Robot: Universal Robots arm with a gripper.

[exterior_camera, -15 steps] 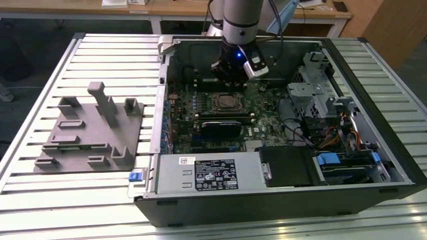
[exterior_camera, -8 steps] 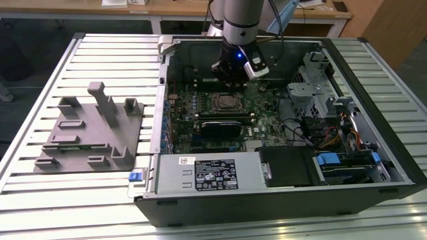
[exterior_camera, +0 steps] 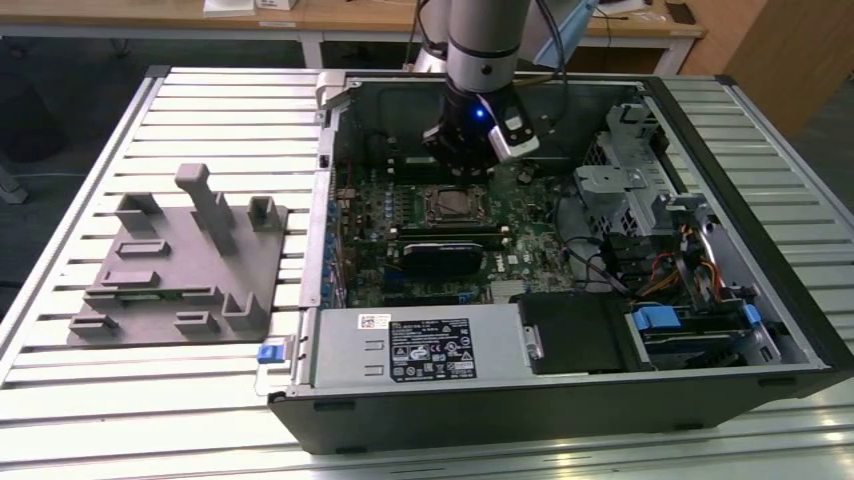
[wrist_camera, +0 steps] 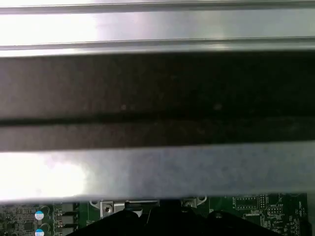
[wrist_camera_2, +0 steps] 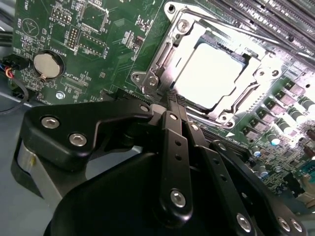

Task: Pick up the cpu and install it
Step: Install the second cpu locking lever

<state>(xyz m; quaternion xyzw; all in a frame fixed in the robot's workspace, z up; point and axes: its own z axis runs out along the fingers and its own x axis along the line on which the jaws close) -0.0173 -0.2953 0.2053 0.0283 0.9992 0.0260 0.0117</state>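
Cpu point(wrist_camera_2: 211, 73) seated in socket frame point(wrist_camera_2: 197, 69), just beyond my hand point(exterior_camera: 470, 160). Grip state: closed, empty. I worry: chip slightly askew, pins bend if pressed.

Metal, plastic and circuit board surfaces inside an open computer case.

The cpu point(wrist_camera_2: 212, 74) has a smooth, pale metal top, glaring bright, framed by the shiny metal socket point(wrist_camera_2: 162, 59). The gripper point(wrist_camera_2: 170, 105) is matt black with bright metal screws. The motherboard point(wrist_camera_2: 98, 44) is glossy green; the tray point(exterior_camera: 180, 265) looks matt grey plastic.
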